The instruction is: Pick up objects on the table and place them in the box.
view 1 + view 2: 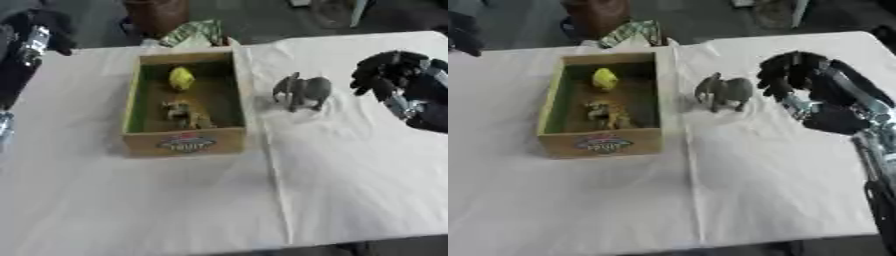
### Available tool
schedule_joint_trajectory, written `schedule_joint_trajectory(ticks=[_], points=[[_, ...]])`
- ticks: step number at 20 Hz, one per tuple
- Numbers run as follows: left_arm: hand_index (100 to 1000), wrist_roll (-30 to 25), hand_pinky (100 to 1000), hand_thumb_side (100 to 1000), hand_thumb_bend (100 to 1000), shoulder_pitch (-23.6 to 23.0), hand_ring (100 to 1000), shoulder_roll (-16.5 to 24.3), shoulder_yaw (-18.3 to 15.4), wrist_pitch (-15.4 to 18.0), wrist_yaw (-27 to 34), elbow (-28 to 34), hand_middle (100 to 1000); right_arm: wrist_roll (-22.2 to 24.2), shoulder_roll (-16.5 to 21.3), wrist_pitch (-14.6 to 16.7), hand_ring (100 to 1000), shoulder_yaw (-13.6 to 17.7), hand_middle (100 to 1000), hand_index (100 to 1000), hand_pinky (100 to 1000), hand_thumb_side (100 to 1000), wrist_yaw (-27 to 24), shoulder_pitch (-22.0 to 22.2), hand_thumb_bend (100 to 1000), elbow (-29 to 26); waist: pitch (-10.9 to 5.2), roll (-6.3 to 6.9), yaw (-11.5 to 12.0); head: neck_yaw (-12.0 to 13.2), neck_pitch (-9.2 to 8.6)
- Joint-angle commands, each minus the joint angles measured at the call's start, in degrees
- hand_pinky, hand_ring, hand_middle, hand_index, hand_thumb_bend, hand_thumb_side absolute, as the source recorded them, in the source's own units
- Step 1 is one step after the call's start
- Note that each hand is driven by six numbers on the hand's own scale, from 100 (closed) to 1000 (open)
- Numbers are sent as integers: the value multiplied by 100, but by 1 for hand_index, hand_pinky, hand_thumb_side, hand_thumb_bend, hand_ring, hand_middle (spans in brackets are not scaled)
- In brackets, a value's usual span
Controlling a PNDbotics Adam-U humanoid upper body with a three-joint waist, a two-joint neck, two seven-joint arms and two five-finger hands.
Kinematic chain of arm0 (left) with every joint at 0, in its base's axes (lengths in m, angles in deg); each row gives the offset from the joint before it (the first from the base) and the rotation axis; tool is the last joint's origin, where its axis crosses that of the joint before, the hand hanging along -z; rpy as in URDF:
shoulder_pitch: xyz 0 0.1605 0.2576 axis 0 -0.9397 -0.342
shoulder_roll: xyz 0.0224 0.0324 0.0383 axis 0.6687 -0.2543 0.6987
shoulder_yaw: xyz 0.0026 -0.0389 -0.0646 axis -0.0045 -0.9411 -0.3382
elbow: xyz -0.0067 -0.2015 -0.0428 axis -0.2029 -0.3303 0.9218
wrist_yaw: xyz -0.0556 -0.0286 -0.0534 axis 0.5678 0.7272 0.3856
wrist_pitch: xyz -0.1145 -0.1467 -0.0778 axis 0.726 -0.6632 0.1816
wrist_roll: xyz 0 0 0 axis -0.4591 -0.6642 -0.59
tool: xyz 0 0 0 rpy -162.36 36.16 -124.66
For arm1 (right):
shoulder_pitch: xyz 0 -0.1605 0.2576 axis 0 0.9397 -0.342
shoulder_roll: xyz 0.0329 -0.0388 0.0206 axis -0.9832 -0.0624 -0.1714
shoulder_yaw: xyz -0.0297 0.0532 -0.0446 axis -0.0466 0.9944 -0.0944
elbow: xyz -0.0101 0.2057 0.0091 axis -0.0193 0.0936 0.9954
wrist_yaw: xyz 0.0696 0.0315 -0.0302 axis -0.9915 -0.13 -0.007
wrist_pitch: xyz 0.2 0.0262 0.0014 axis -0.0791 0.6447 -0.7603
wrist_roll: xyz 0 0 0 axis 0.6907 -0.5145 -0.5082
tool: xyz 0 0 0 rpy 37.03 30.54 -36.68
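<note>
The right hand (pixel 798 75), fingers curled on nothing, hangs just at 3 o'clock of the grey elephant (pixel 724 92) standing beside the box (pixel 602 142).

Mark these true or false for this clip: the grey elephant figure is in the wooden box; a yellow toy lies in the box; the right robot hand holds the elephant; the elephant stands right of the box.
1. The grey elephant figure is inside the open wooden box. False: it stands on the white tablecloth.
2. A small yellow toy lies in the box. True.
3. The right robot hand holds the elephant. False: it is beside it, apart, fingers curled.
4. The elephant stands right of the box. True.
</note>
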Motion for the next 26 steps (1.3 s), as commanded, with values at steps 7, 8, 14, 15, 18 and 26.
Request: schedule_joint_trajectory(ticks=[7,8,14,15,18,26], points=[[724,371,579,819,100,-789,576,-156,-468,-180,367,828,571,184,1031,1110,769,-504,761,837,687,348,815,-923,190,1256,-131,6,269,-151,95],[722,390,578,823,100,-868,574,-191,-499,-193,371,849,569,201,1041,1231,780,-549,771,843,703,351,967,-1018,218,1449,-135,9,301,-171,104],[721,453,575,836,100,-1167,570,-348,-602,-242,364,901,564,183,943,1856,806,-688,791,860,734,382,1787,-1443,467,2401,-151,31,451,-245,127],[721,461,575,838,100,-1239,569,-404,-620,-247,361,908,563,193,889,1945,805,-705,790,861,733,380,1991,-1554,467,2611,-152,39,501,-268,128],[721,472,574,840,100,-1360,567,-507,-647,-275,344,924,562,89,721,2231,802,-685,783,859,733,275,2556,-1782,387,3195,-153,50,584,-297,129],[718,478,573,844,100,-1473,564,-695,-657,-284,335,973,557,-587,220,2480,790,-471,770,847,728,384,3894,-2146,463,4414,-148,94,736,-376,129]])
